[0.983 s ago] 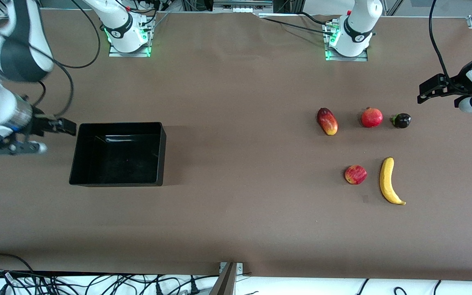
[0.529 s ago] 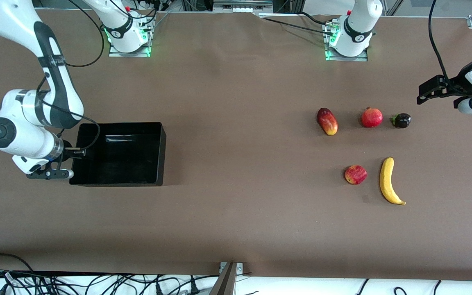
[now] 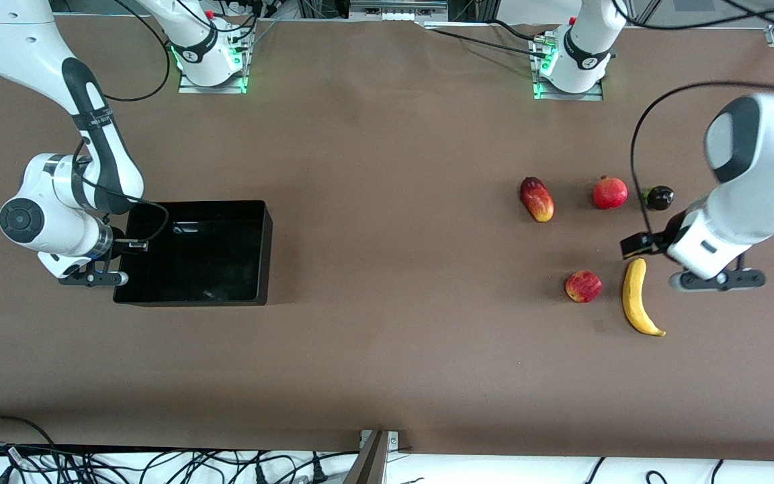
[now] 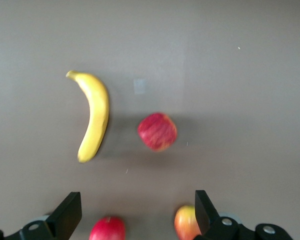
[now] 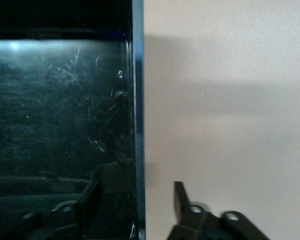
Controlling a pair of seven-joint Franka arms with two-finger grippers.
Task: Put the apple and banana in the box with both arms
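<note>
The red apple (image 3: 583, 286) lies on the brown table beside the yellow banana (image 3: 637, 296), toward the left arm's end. The empty black box (image 3: 252, 252) stands toward the right arm's end. My left gripper (image 3: 637, 246) hangs open and empty in the air over the table just by the banana's tip. The left wrist view shows the banana (image 4: 94, 115) and the apple (image 4: 157, 131) ahead of the wide-open left gripper (image 4: 137, 212). My right gripper (image 3: 125, 245) is open and empty. It straddles the box's end wall (image 5: 137, 100) in the right wrist view, where the right gripper (image 5: 136, 200) has one finger over the box and one over the table.
A red-yellow mango (image 3: 537, 199), a red pomegranate (image 3: 610, 193) and a small dark fruit (image 3: 660, 197) lie in a row farther from the front camera than the apple and banana. The mango (image 4: 186, 222) and pomegranate (image 4: 107, 229) show between the left fingers.
The left arm has swung in from the table's end to over the fruits beside the banana. The right arm has come over the box's end wall and shifted only slightly since.
</note>
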